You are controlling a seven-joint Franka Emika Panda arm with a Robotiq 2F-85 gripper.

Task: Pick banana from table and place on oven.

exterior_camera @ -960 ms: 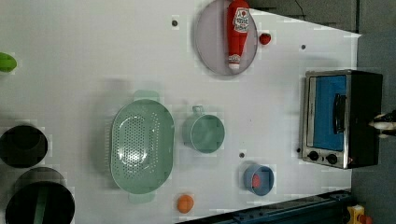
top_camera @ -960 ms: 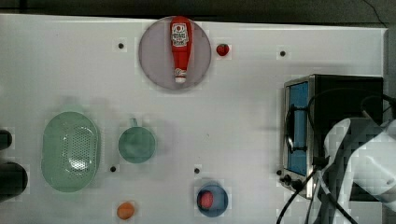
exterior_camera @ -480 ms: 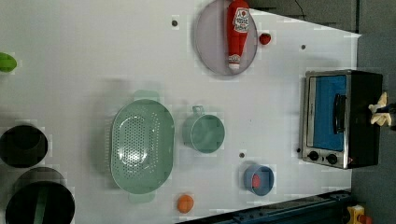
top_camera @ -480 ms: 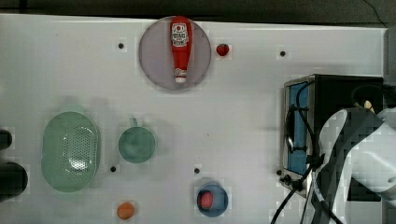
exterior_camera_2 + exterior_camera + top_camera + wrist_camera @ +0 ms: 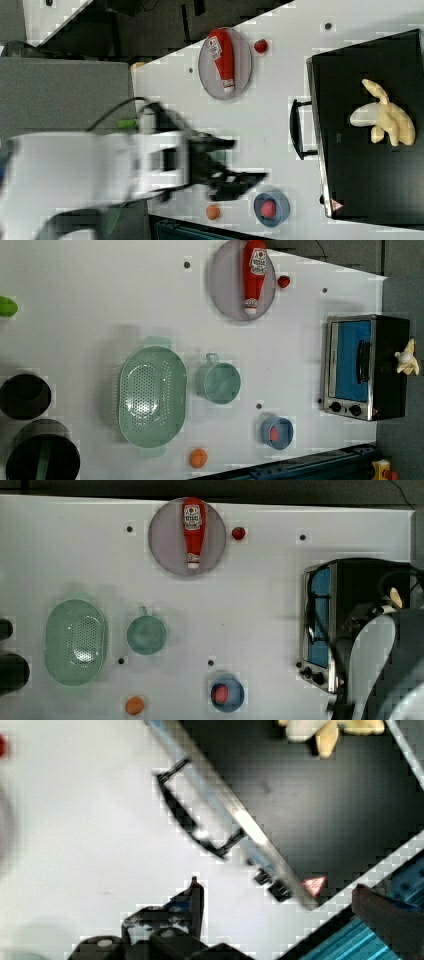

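The pale cream-yellow banana [image 5: 387, 120] lies on the black top of the oven [image 5: 370, 170], apart from my gripper. The left view shows the banana [image 5: 407, 359] at the far edge of the oven [image 5: 367, 367], whose blue glass door faces the table [image 5: 300, 340]. My gripper [image 5: 250, 160] hangs over the white table beside the oven's front, open, with nothing between its fingers. In the wrist view the gripper [image 5: 277, 890] is spread wide, with the oven handle [image 5: 195, 827] and the banana [image 5: 325, 730] beyond it. In the top view my arm [image 5: 385, 670] covers part of the oven [image 5: 320, 625].
A ketchup bottle [image 5: 193, 530] lies on a grey plate [image 5: 165, 555], with a small red fruit [image 5: 238, 533] beside it. A green colander [image 5: 75, 641], a green cup [image 5: 146, 635], a blue bowl [image 5: 227, 694] and an orange fruit [image 5: 134, 705] sit on the table. Black pots [image 5: 25, 396] stand at the left view's left.
The banana has been let go and now rests alone on the oven top. My arm has drawn back from it and looms larger in the top view.
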